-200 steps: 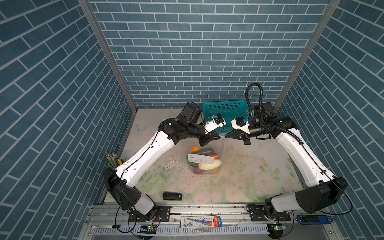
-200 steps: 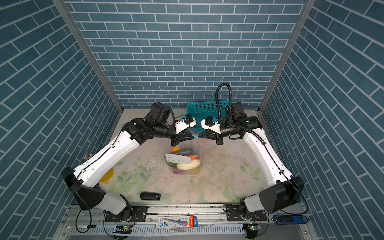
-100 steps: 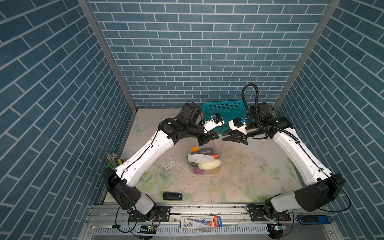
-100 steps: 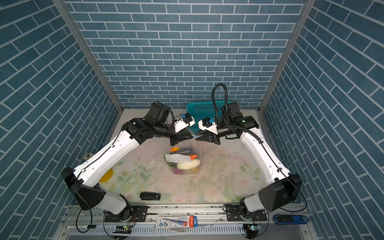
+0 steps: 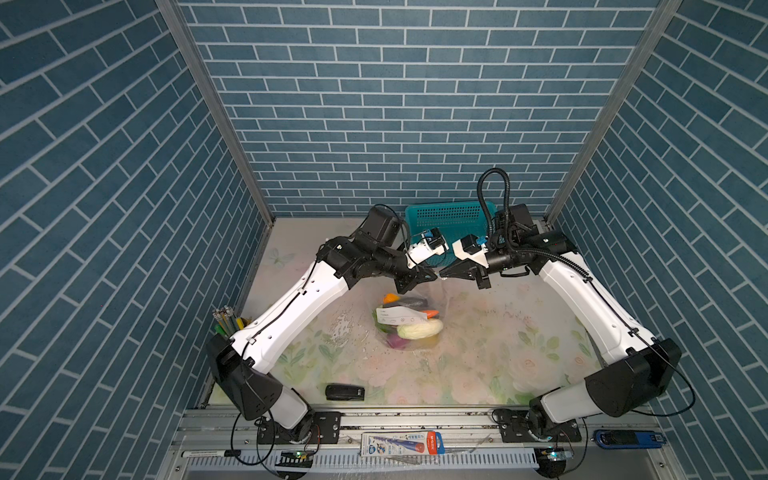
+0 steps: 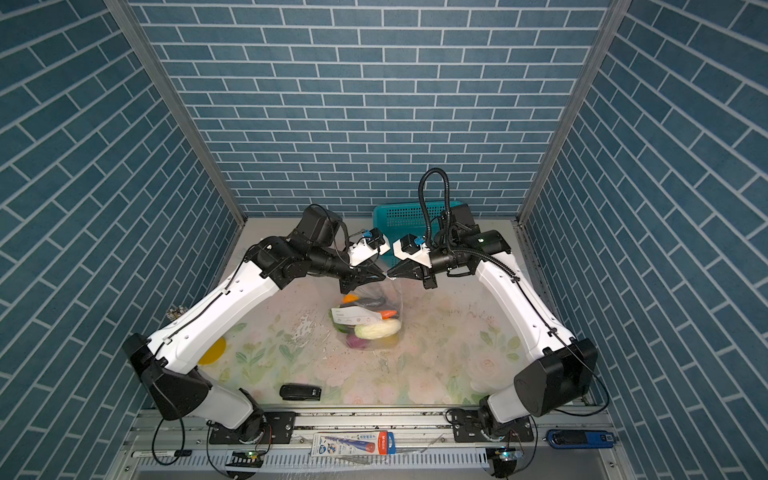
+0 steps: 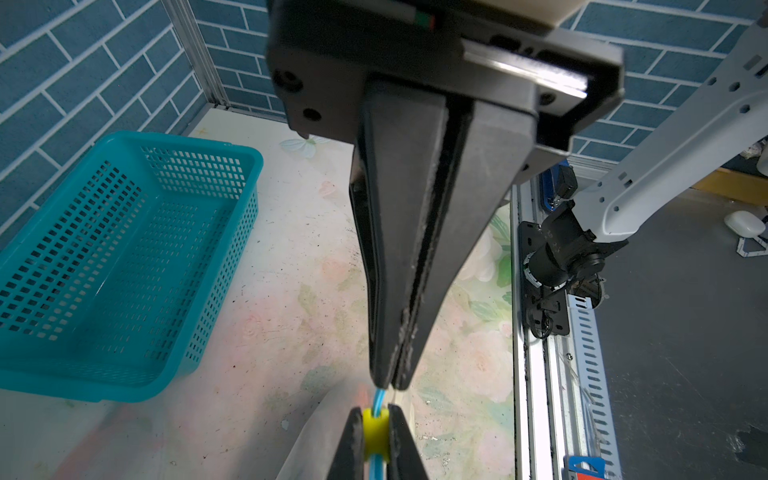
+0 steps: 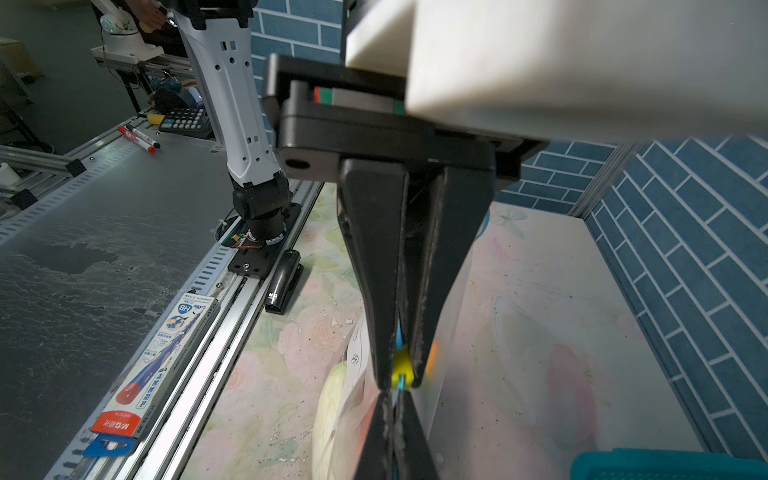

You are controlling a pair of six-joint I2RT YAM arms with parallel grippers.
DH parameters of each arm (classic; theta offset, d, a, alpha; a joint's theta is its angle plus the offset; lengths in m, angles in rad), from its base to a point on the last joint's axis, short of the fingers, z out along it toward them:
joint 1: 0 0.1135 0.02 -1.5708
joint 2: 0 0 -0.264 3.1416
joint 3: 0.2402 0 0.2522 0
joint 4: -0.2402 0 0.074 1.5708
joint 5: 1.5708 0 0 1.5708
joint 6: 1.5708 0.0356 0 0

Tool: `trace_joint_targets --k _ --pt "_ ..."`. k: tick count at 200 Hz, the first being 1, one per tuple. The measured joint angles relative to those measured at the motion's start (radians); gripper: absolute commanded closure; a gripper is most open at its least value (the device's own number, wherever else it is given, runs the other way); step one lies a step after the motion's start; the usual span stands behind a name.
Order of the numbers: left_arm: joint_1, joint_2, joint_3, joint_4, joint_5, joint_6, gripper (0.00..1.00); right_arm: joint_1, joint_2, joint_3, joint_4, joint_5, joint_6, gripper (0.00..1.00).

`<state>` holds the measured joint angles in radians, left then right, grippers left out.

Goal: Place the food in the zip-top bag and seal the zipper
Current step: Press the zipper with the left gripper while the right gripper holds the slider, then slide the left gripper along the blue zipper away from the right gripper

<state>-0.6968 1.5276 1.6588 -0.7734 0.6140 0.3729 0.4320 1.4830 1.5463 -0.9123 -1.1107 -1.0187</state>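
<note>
The clear zip-top bag (image 5: 415,291) hangs from both grippers over the mat, its bottom resting there. Inside is the food: a white cabbage (image 5: 417,330), an orange carrot (image 5: 432,311), a purple piece (image 6: 357,341) and a dark one (image 5: 411,301). My left gripper (image 7: 390,384) is shut on the yellow slider at the bag's top. My right gripper (image 8: 400,376) meets it tip to tip, shut on the light-blue zipper. In both top views the left gripper (image 5: 432,276) (image 6: 382,276) and right gripper (image 5: 443,274) (image 6: 391,274) nearly touch.
A teal perforated basket (image 5: 451,216) stands at the back behind the grippers. A black stapler (image 5: 344,392) lies near the front edge and a pencil cup (image 5: 226,322) stands at the left. A yellow disc (image 6: 214,351) lies by the left arm. A pencil box (image 5: 402,443) lies on the front rail.
The right gripper opened, slid left along the bag's top towards the left gripper, and shut on the light-blue zipper. The left gripper kept its hold and place.
</note>
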Motion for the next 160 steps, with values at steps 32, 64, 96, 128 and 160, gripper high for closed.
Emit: trace_joint_targets --k 32,64,96,128,160 --pt "0.0 -0.001 0.0 0.001 0.0 -0.002 0.94 0.001 0.0 0.0 0.0 0.0 0.0 0.88" --pt "0.0 -0.005 -0.003 0.002 0.0 -0.002 0.95 0.004 0.0 0.0 0.0 0.0 0.0 0.84" --pt "0.0 -0.011 -0.005 0.008 0.0 -0.003 0.95 0.006 0.0 0.0 0.0 0.002 0.0 0.86" --pt "0.0 -0.014 -0.005 0.007 0.004 -0.003 0.95 0.006 0.001 0.0 0.001 0.004 0.0 1.0" --pt "0.0 -0.014 -0.006 0.007 0.005 -0.004 0.95 0.006 0.001 0.0 0.002 0.006 0.001 1.0"
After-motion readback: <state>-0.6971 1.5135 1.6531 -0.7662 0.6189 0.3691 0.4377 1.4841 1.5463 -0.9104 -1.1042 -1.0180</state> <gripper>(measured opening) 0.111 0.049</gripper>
